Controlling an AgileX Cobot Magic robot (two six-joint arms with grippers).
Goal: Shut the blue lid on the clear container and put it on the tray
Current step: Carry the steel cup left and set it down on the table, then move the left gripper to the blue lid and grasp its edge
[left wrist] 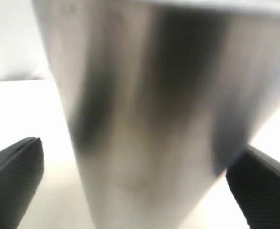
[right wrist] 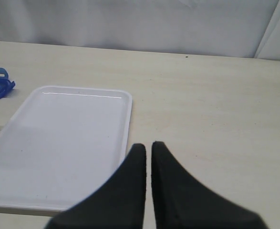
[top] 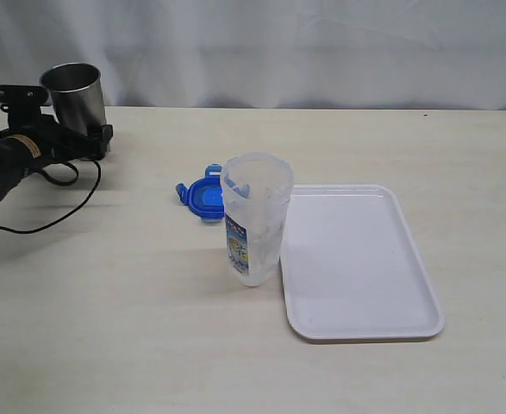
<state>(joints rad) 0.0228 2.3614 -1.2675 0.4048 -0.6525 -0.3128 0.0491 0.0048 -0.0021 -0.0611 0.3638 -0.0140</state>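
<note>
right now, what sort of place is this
Likely a robot test bench, not a home: a pale table before a white curtain, a robot arm, and a few staged items such as a tray and clear container.

Left arm [top: 11, 164]: black housing, tan band [top: 30, 147], loose black cable [top: 78, 207] (single loop). Right pincer [right wrist: 148, 148]: matte black fingers [right wrist: 173, 191], tapered tips.

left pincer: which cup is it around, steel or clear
The steel cup: the left pincer has an open finger on each side of it. The clear container stands beside the tray, away from the pincer.
</note>
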